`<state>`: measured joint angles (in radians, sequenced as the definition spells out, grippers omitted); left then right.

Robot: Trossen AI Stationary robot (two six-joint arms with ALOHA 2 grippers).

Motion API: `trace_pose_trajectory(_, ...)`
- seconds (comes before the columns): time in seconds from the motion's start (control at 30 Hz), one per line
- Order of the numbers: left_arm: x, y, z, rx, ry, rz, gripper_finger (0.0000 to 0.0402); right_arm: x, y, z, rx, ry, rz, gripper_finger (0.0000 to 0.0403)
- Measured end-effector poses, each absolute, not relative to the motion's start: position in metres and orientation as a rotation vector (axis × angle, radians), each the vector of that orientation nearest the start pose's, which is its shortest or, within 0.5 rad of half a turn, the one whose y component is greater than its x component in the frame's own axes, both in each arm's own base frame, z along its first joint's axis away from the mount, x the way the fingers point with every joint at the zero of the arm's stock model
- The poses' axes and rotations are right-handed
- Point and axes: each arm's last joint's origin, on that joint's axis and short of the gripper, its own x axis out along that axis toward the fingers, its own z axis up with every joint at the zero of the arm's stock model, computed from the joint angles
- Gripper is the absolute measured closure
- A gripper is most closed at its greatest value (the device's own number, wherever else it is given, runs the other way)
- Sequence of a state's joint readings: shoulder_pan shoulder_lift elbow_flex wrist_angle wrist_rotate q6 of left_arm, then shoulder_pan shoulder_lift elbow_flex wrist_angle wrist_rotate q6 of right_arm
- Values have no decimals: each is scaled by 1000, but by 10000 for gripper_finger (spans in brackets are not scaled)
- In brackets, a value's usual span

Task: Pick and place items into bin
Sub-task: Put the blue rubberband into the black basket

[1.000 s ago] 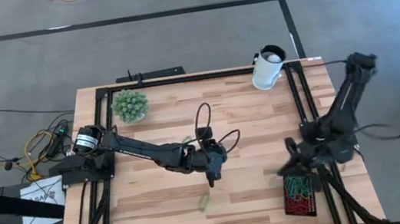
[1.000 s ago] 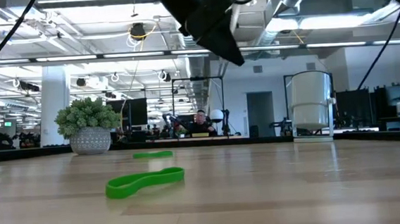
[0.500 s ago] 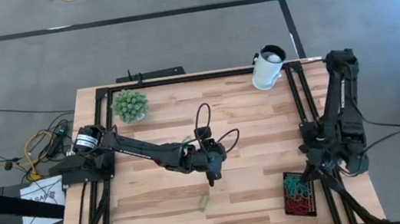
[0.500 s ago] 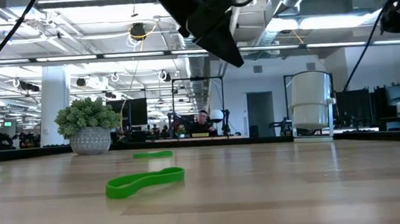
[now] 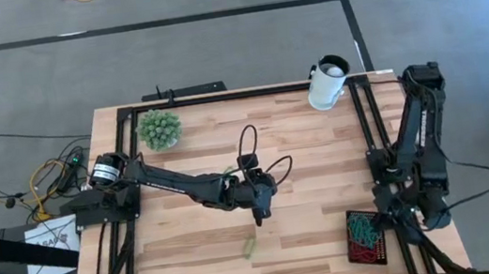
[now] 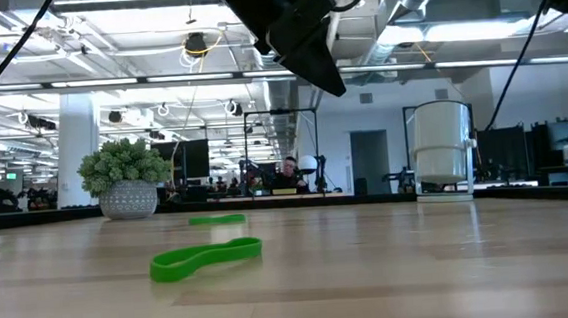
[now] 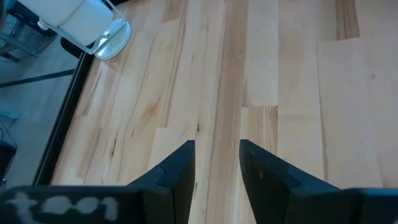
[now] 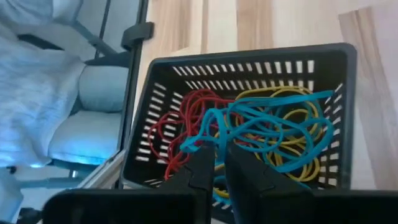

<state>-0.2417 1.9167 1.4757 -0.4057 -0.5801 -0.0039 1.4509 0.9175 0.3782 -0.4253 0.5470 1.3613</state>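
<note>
The bin (image 5: 366, 238), a small black slotted tray, sits at the table's near right corner with red, yellow and blue rubber bands (image 8: 249, 127) heaped in it. My right gripper (image 5: 385, 223) (image 8: 221, 155) hangs low over the bin, shut on a blue band. One green band (image 5: 250, 246) (image 6: 206, 258) lies flat on the wood near the table's middle. A second green band (image 5: 228, 171) (image 6: 216, 220) lies farther back. My left gripper (image 5: 257, 219) (image 7: 216, 163) hovers open above bare wood, just beyond the nearer green band. My right gripper pinches a strand of a blue band (image 8: 198, 143) between its two fingertips, coming from above and slanting down into the bin. The rest of the blue band spreads slack over the heap in the bin.
A potted green plant stands at the far left corner. A white cup (image 5: 327, 82) (image 6: 441, 148) stands at the far right. A black frame rail (image 5: 220, 96) runs round the table. Bare wood lies between the arms.
My right gripper has moved toward the table's near right corner, from beside the bin's far left corner to over the bin, while its arm folded back. The left arm and the green bands have kept still.
</note>
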Motion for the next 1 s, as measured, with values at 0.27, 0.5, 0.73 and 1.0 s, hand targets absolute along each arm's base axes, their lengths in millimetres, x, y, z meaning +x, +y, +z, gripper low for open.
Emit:
trace_pose_trajectory(0.27, 409, -84, 233, 335, 779, 320, 285, 34, 152, 163, 438, 916, 305, 357)
trace_pose_trajectory(0.5, 409, -84, 233, 334, 779, 320, 285, 36, 153, 160, 574, 1034, 235, 356)
trace_pose_trajectory(0.73, 410, -84, 233, 328, 775, 321, 285, 53, 151, 154, 576, 1140, 173, 356)
trace_pose_trajectory(1.0, 410, -84, 233, 329, 776, 320, 285, 70, 142, 158, 591, 1295, 274, 364)
